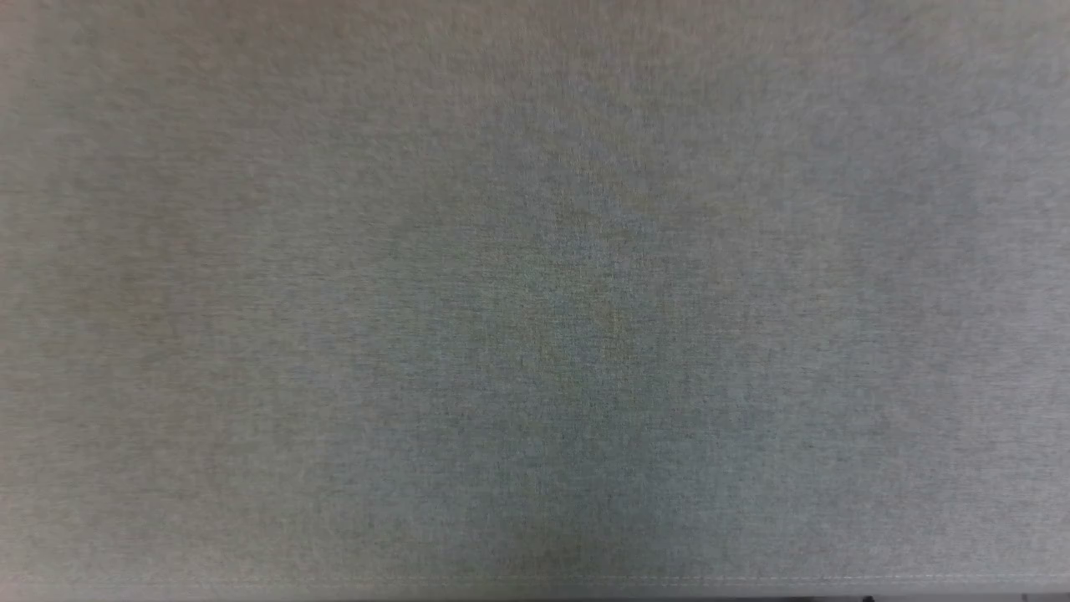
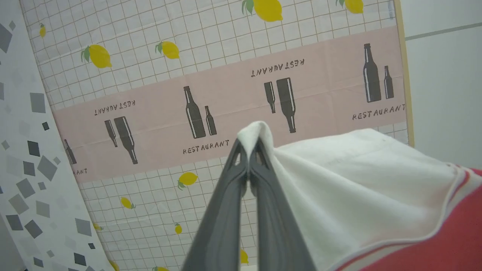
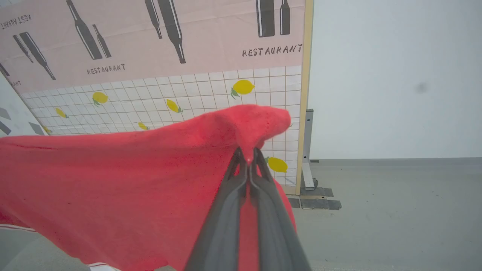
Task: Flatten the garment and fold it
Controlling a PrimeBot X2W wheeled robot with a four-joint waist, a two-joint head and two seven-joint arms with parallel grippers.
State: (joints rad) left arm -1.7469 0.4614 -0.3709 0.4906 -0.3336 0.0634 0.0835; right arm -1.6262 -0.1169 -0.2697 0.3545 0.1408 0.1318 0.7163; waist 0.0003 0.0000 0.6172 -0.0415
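Grey woven-cloth counter (image 1: 535, 301) in the head view, stitched seam (image 1: 535, 579) along its near edge. Wrist views: upright backdrop panel (image 3: 211, 30) with a pink band of bottles and "RESTAURANT" print over a white lemon grid, pale wall (image 3: 395, 75), grey floor (image 3: 395, 214), grey-square speckled panel (image 2: 22, 150) beside it. Red jersey-style garment (image 2: 357, 180) with white sleeve hangs in the air before the backdrop. Left pincer (image 2: 248, 150) clamped tight on a white sleeve fold. Right pincer (image 3: 248, 158) clamped tight on a red fold.
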